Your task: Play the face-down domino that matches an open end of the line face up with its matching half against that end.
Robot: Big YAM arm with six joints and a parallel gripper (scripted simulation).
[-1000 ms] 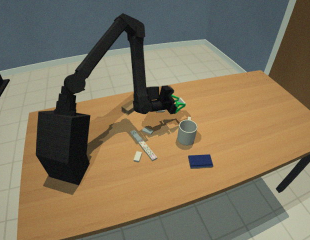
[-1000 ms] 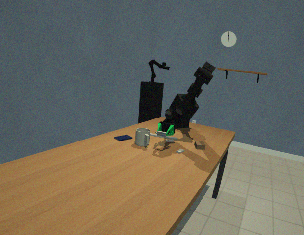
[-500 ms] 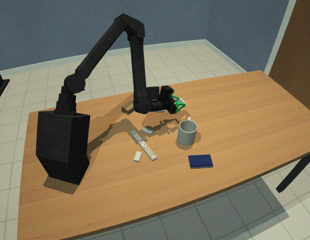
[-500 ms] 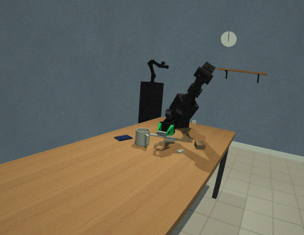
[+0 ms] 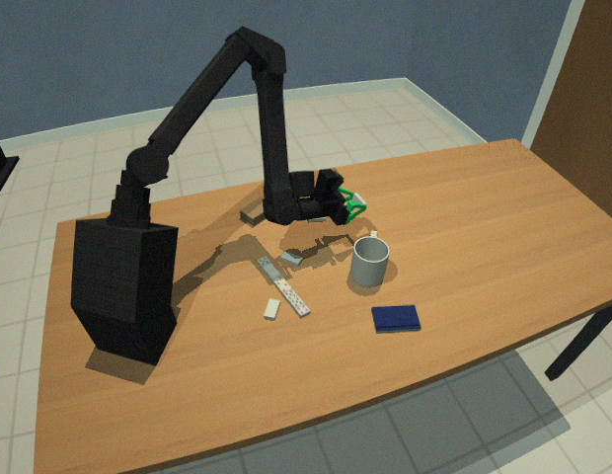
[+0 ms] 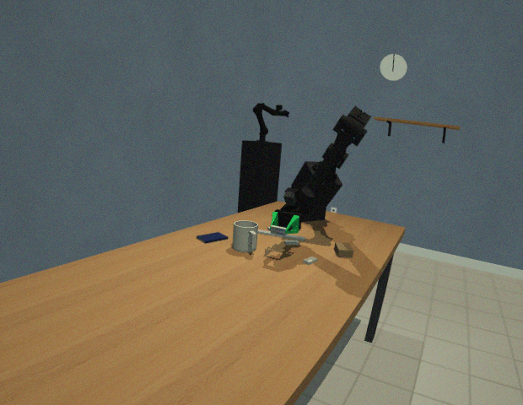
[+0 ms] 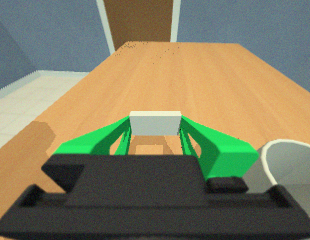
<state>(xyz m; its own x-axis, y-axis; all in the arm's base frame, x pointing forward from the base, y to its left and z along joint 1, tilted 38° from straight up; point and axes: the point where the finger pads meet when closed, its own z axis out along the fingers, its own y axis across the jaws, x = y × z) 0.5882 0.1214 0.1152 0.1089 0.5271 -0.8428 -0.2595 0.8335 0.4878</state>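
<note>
My gripper (image 5: pixel 358 199) (image 6: pixel 278 229) (image 7: pixel 155 119) is shut on a pale domino, gripped by its ends between the green fingertips, above the table beyond the mug. The domino's side toward the wrist camera is blank; no pips can be read on it. The face-up line (image 5: pixel 285 287) (image 6: pixel 295 237) lies flat and looks straight, its far-left part in arm shadow. One face-down domino (image 5: pixel 291 258) (image 6: pixel 292 242) lies beside the line's shaded part, another (image 5: pixel 271 309) on the line's other side. A third (image 5: pixel 316 219) (image 6: pixel 310 260) lies partly hidden below my wrist in the top view.
A grey mug (image 5: pixel 368 270) (image 6: pixel 243 238) (image 7: pixel 294 162) stands near the gripper, at the right edge of the wrist view. A dark blue book (image 5: pixel 396 318) (image 6: pixel 212 237) lies on the table. A brown wooden block (image 5: pixel 252 212) (image 6: pixel 343 250) stands behind my forearm.
</note>
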